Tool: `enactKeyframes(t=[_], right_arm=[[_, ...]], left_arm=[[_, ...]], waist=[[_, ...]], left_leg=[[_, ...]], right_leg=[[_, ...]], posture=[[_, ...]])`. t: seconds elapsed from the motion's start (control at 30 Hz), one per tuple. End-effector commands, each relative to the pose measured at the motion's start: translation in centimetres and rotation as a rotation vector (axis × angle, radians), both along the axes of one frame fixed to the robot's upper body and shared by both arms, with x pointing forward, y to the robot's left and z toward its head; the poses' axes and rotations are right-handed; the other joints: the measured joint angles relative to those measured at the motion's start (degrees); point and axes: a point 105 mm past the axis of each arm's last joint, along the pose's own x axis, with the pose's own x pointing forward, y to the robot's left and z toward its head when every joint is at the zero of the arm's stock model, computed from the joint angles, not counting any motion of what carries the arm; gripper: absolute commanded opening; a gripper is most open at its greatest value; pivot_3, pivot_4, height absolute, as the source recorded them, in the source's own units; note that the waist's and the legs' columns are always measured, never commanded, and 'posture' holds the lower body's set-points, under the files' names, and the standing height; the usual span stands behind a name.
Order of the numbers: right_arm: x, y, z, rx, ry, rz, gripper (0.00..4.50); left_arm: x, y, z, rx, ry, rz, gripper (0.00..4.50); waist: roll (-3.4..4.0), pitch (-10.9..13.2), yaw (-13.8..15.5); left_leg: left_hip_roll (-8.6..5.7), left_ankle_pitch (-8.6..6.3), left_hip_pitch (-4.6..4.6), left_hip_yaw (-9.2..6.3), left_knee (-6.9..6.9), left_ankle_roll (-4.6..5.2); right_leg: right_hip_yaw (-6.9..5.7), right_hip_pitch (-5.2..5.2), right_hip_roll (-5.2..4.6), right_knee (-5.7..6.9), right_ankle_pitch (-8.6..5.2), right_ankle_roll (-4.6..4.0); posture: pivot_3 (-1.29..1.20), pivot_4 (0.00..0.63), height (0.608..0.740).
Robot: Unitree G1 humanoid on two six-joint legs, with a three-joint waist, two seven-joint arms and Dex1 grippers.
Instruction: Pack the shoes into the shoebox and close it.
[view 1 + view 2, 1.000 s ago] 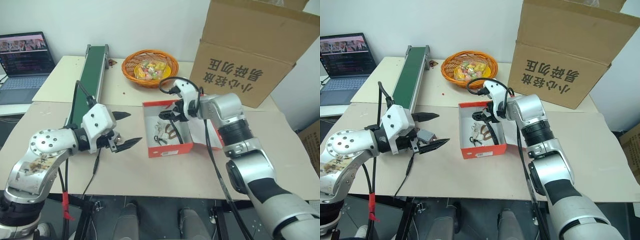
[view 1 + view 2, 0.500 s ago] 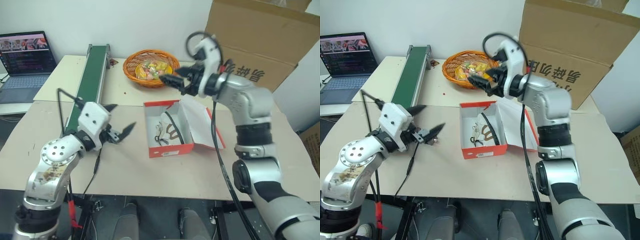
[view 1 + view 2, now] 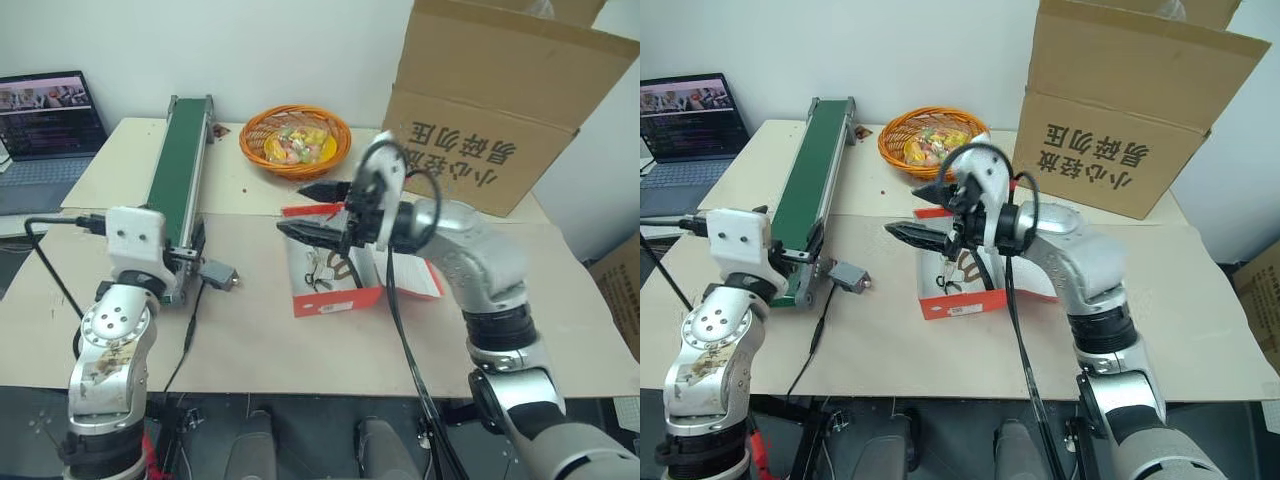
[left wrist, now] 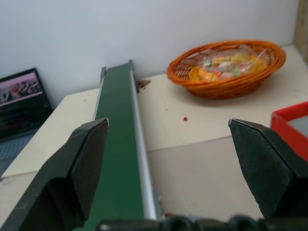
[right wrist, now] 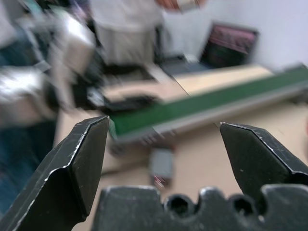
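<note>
The red shoebox [image 3: 338,297] stands open at the table's middle, its lid [image 3: 420,282] folded out flat to the right. A white shoe [image 3: 330,266] with a dark sole lies inside, partly hidden by my right arm. My right gripper [image 3: 312,210] hovers above the box's left wall, level and pointing left, jaws wide open and empty. Over at the left, my left gripper [image 4: 168,123] points forward along the green conveyor, also wide open and holding nothing. The box's red corner [image 4: 288,126] shows at the edge of the left wrist view.
A green conveyor belt [image 3: 181,162] runs along the left side. An orange basket [image 3: 295,140] of wrapped sweets sits behind the shoebox, a big brown carton [image 3: 500,110] at the back right, a laptop [image 3: 42,108] far left. A small grey plug [image 3: 219,276] on a cable lies left of the box.
My right gripper came down from over the basket and now points left above the box. My left gripper swung left towards the conveyor and turned to face forward. Both stayed open.
</note>
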Motion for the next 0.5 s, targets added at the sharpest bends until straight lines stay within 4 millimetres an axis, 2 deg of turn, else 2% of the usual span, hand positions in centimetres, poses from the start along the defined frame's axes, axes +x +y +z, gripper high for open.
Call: enactKeyframes(t=[0.03, 0.2, 0.5], right_arm=[[2.3, -0.6, -0.3, -0.034, -0.091, -0.115, 4.45], [3.3, -1.3, -0.7, 0.003, -0.087, -0.178, 4.49], [3.0, -1.7, -2.1, 0.026, -0.048, -0.194, 4.49]], left_arm=[[-0.2, 0.8, 0.9, 0.016, -0.044, 0.048, 4.28], [0.1, 1.9, 0.2, -0.001, -0.032, 0.107, 4.39], [0.7, 3.8, -1.3, 0.035, -0.009, 0.219, 4.39]], waist=[[0.00, 0.0, 0.2], [0.00, 0.0, 0.1], [0.00, 0.0, 0.1]], left_leg=[[0.00, 0.00, 0.00, 0.00, 0.00, 0.00], [-0.01, 0.00, 0.01, 0.00, 0.03, 0.00], [0.00, 0.00, 0.01, 0.00, 0.00, -0.01]], right_leg=[[0.00, 0.02, 0.00, 0.01, 0.00, 0.01], [0.00, 0.04, 0.00, 0.03, 0.02, 0.03], [0.00, 0.02, 0.00, 0.02, 0.01, 0.02]], posture=[[0.00, 0.150, 0.721], [0.00, 0.150, 0.721], [0.00, 0.150, 0.721]])
